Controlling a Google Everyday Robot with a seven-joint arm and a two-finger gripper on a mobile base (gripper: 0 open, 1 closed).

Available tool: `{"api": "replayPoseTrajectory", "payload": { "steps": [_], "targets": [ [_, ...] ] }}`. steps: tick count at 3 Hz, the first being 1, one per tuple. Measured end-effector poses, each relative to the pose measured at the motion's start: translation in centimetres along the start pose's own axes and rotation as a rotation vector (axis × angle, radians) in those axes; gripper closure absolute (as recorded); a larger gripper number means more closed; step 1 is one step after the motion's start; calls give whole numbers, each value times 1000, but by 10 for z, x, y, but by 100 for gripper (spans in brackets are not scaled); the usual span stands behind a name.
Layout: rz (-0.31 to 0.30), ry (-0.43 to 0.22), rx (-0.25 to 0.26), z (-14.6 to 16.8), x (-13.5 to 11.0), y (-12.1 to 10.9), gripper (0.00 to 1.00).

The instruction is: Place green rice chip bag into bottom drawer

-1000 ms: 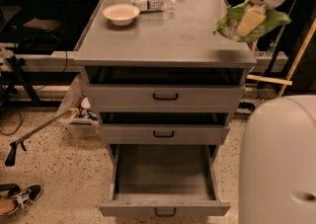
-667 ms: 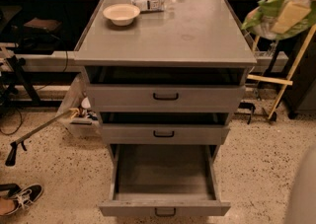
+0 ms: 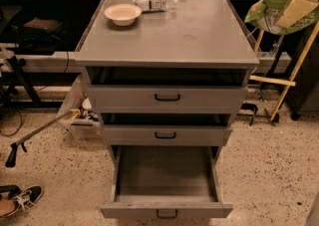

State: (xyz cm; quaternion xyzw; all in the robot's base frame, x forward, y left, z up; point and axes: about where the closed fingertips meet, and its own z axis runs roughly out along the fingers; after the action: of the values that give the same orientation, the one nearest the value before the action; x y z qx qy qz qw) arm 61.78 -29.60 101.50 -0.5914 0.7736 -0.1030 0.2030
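Observation:
The green rice chip bag (image 3: 271,8) hangs in the air past the cabinet's right edge, at the top right of the camera view. My gripper (image 3: 295,7) is shut on it, with one pale yellow finger (image 3: 297,10) across the bag's front. The bottom drawer (image 3: 167,177) of the grey cabinet is pulled out and open; its inside is bare, and its front carries a small black handle (image 3: 167,214). The bag is well above and to the right of that drawer.
On the cabinet top (image 3: 199,31) stand a white bowl (image 3: 122,13) and a lying clear water bottle (image 3: 153,2). The two upper drawers (image 3: 167,98) are nearly closed. A wooden easel (image 3: 289,75) stands right of the cabinet. A reacher-grabber (image 3: 42,130), bin and shoe (image 3: 17,200) lie left.
My gripper and the bag have moved right and up, off the cabinet top to beyond its right edge. The view has not shifted, and the white robot body at lower right is mostly gone.

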Motion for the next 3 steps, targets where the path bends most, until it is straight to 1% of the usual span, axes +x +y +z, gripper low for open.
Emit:
{"api": "replayPoseTrajectory", "payload": {
  "steps": [1,2,3],
  "targets": [
    [79,-62,-21,-17,3,25,100],
    [211,-101,-79,-43,20,82,100],
    [211,-104,-73,-44,19,81,100]
  ]
}}
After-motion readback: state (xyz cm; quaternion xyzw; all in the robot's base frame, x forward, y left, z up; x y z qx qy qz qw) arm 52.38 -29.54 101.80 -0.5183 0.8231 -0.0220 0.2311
